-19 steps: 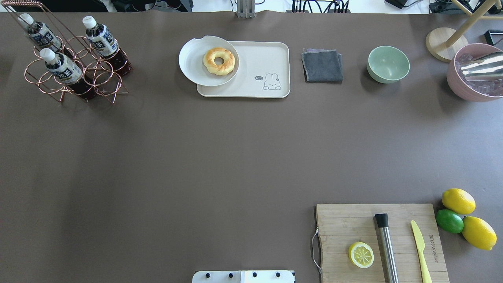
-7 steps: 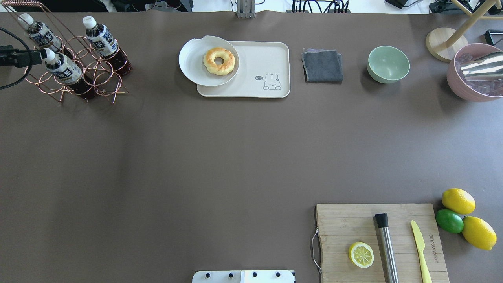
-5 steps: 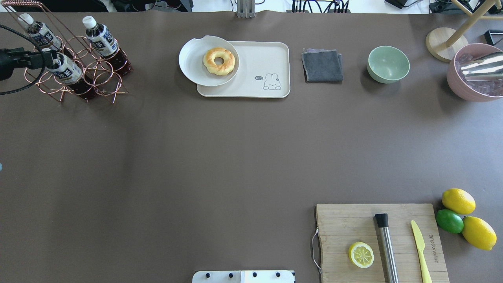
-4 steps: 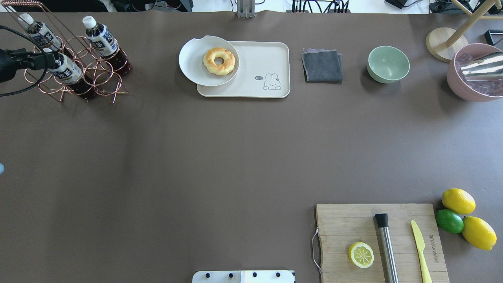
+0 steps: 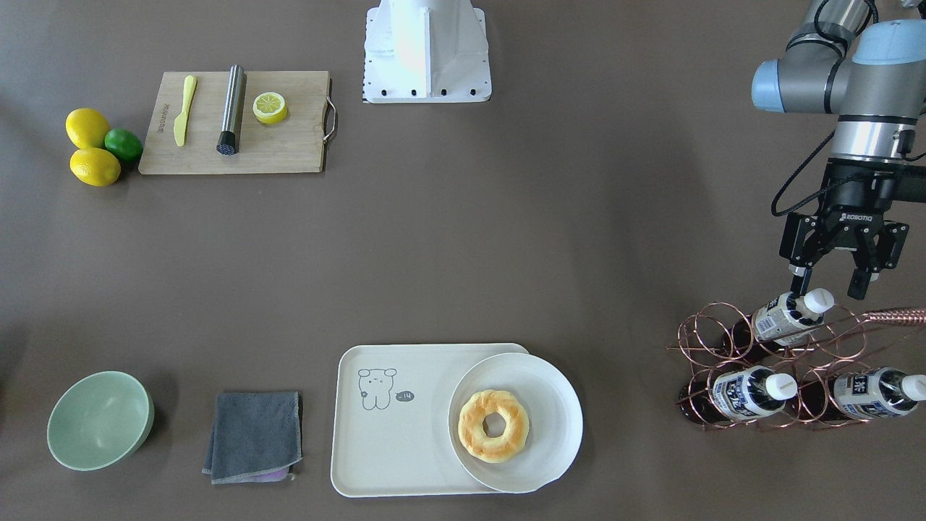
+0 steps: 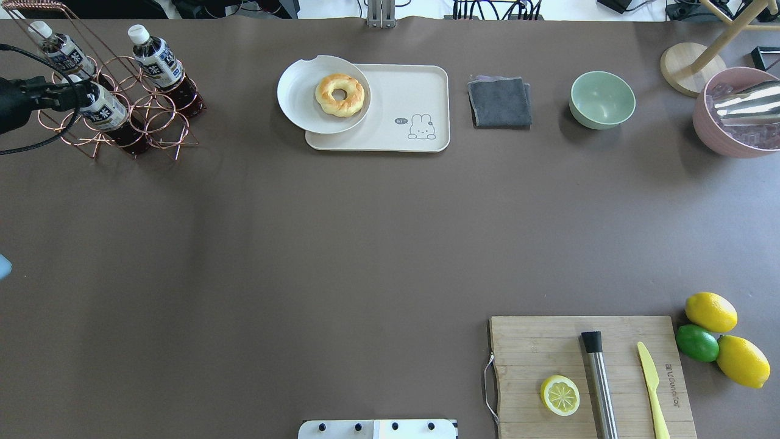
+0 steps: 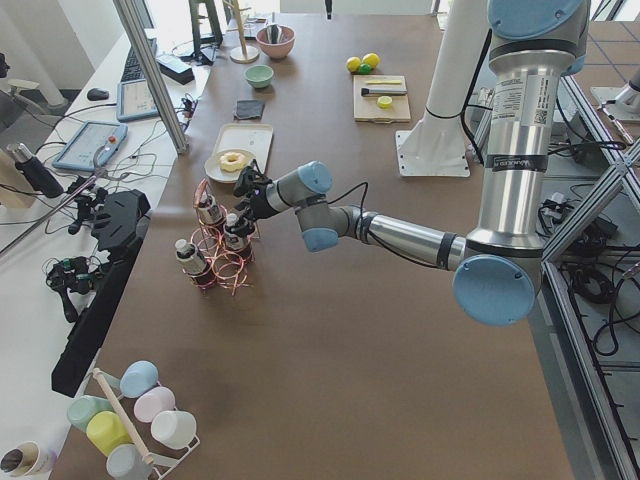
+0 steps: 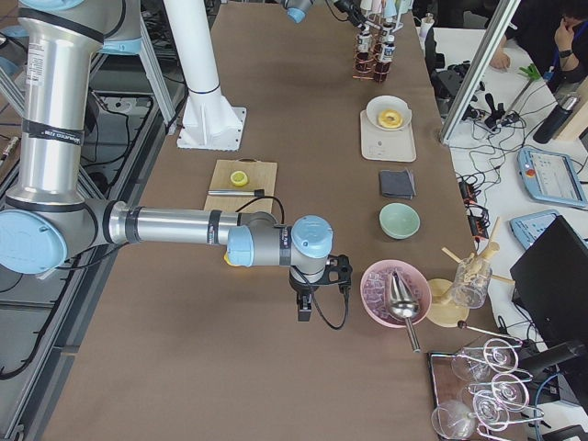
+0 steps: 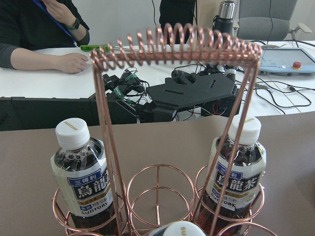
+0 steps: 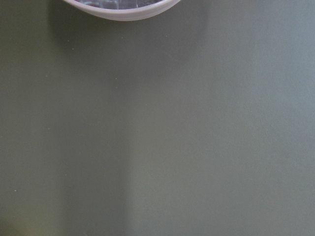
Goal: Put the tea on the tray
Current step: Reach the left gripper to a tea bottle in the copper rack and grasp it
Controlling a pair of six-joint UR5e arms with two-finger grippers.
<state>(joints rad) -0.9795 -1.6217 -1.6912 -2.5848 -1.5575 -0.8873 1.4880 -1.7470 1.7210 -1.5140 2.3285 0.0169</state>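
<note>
The rack (image 6: 149, 113) of three bottles (image 6: 157, 61) stands far left; the tray (image 6: 402, 91) sits midway along the far edge, a plate (image 6: 292, 97) over its left end. Right of it lie a cloth (image 6: 499, 100), then a bowl (image 6: 602, 99); the board (image 6: 530, 347) lies near right.

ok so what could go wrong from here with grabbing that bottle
The open left gripper brackets just the cap of the tilted tea; a cap grip may slip. The wire rack could lift with the bottle. The plate covers part of the tray, leaving limited bare space.
</note>
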